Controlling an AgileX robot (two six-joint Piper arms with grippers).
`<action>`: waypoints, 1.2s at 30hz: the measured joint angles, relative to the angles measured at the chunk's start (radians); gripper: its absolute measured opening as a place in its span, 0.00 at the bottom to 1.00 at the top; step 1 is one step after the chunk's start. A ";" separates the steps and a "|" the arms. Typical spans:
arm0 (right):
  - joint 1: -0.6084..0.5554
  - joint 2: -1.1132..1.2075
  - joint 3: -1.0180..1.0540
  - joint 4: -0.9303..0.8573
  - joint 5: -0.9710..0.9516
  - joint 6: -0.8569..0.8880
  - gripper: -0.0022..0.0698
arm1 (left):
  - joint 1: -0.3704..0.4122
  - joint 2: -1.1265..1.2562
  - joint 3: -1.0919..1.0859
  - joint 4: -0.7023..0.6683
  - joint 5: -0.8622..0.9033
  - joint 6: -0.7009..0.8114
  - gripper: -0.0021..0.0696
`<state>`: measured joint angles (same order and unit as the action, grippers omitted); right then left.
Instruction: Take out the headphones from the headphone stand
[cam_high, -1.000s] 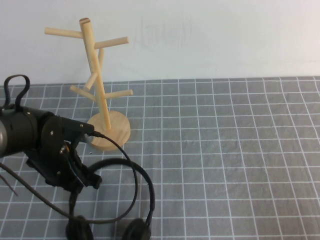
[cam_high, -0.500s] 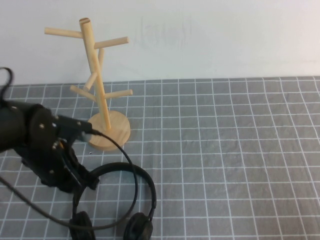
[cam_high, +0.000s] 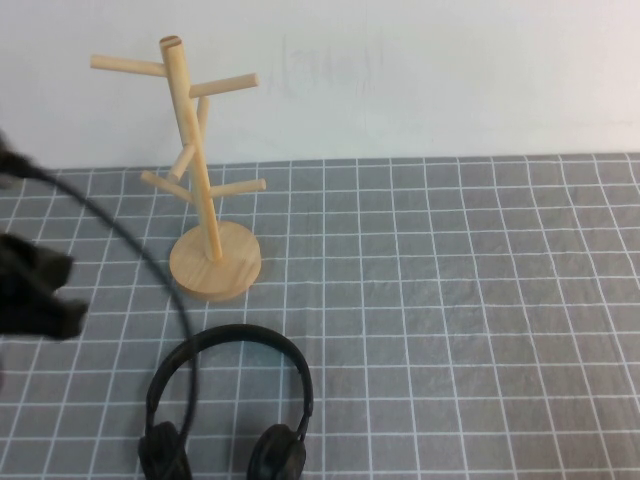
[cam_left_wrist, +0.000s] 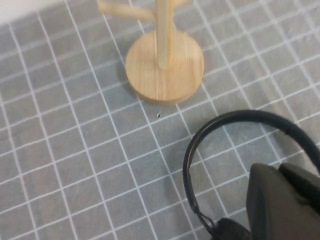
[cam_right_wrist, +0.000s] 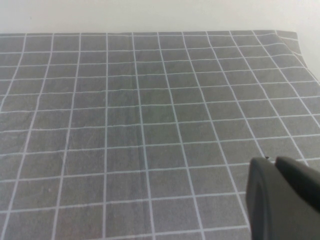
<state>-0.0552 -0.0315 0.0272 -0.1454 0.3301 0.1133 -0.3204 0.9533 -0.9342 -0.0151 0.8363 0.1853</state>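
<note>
we see the left gripper (cam_high: 35, 298) at 9 o'clock, clear of the headphones (cam_high: 228, 400) lying flat at 6 o'clock of the headphone stand (cam_high: 205, 190); right gripper (cam_right_wrist: 282, 202) above bare mat. jaws: shut on both.

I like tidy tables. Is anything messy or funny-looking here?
Nothing is broken or spilled. The headphones lie flat on the grid cloth, off the headphone stand, which stands upright with bare pegs. The left gripper is at the table's left edge; the right gripper hovers elsewhere.

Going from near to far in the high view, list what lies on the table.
headphones → left gripper at the left edge → headphone stand. The right gripper is out of that view; it shows only in the right wrist view, over bare grid cloth.
</note>
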 joint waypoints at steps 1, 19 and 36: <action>0.000 0.000 0.000 0.000 0.000 0.000 0.02 | 0.000 -0.040 0.000 0.003 0.023 -0.011 0.03; 0.000 0.000 0.000 0.000 0.000 0.000 0.02 | 0.000 -0.690 0.236 -0.006 0.189 -0.083 0.03; 0.000 0.000 0.000 0.000 0.000 0.000 0.02 | 0.000 -0.904 0.515 0.130 -0.239 -0.395 0.02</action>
<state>-0.0552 -0.0314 0.0272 -0.1454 0.3301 0.1133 -0.3204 0.0492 -0.4197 0.1147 0.5972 -0.2096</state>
